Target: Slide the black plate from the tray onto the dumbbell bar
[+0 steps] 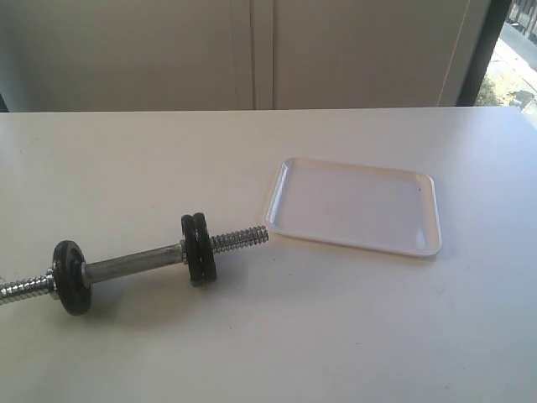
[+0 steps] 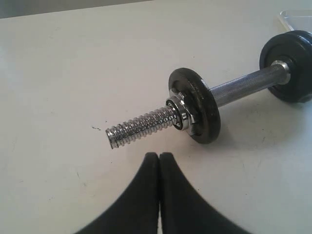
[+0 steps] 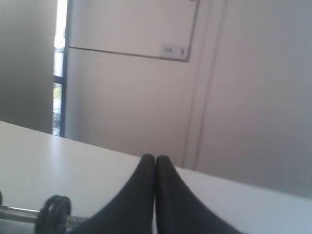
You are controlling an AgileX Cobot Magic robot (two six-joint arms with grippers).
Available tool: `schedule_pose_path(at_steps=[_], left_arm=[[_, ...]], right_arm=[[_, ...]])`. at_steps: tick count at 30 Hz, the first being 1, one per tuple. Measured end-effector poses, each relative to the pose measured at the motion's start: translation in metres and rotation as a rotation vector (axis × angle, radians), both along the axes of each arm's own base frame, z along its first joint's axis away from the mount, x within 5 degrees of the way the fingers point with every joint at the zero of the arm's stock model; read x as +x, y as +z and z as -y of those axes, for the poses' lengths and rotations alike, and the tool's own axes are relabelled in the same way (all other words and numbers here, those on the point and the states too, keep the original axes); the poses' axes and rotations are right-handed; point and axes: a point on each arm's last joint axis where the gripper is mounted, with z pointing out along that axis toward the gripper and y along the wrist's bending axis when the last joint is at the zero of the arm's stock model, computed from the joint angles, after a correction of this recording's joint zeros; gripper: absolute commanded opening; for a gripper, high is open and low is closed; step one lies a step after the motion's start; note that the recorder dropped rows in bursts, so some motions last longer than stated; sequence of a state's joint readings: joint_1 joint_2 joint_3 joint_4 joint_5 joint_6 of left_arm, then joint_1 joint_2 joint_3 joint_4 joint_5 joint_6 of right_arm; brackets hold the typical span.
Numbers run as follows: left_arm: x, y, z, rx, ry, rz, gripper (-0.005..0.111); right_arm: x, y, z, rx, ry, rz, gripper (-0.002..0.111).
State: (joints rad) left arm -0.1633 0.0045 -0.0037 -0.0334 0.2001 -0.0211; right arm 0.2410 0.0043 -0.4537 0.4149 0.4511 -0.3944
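The dumbbell bar (image 1: 134, 264) lies on the white table at the left, one threaded end pointing at the tray (image 1: 352, 201). The white tray holds nothing. Two black plates (image 1: 199, 248) sit side by side on the bar near that end, and a third disc (image 1: 70, 277) sits near the other end. Neither gripper shows in the exterior view. In the left wrist view my left gripper (image 2: 159, 155) is shut and empty, just short of the bar's free threaded end (image 2: 141, 126) and a disc (image 2: 195, 105). My right gripper (image 3: 155, 157) is shut and empty, raised, facing the wall.
The table's far edge meets a pale wall with panel seams. A window strip shows at the back right (image 1: 516, 59). The tray's corner (image 2: 297, 17) shows in the left wrist view beyond the far discs (image 2: 290, 66). A disc (image 3: 54, 214) shows low in the right wrist view.
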Motion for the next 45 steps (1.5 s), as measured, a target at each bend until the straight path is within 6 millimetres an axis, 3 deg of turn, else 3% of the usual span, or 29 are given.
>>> schedule_pose_path(at_steps=[6,13,17,26,33,45], left_arm=[[0.000,0.000,0.000,0.000,0.000,0.000,0.000],[0.000,0.000,0.000,0.000,0.000,0.000,0.000],[0.000,0.000,0.000,0.000,0.000,0.000,0.000],[0.000,0.000,0.000,0.000,0.000,0.000,0.000],[0.000,0.000,0.000,0.000,0.000,0.000,0.000],[0.000,0.000,0.000,0.000,0.000,0.000,0.000]], right_arm=[[0.025,-0.048,0.012,0.082,-0.215,-0.206,0.000],[0.041,-0.112,0.013,0.023,-0.276,-0.394,0.000],[0.045,-0.139,0.012,-0.042,-0.273,-0.422,0.000],[0.046,-0.138,0.010,-0.196,-0.240,-0.351,0.000],[0.046,-0.138,0.010,-0.133,-0.254,-0.370,0.000],[0.046,-0.138,0.019,-0.059,-0.424,-0.391,0.000]])
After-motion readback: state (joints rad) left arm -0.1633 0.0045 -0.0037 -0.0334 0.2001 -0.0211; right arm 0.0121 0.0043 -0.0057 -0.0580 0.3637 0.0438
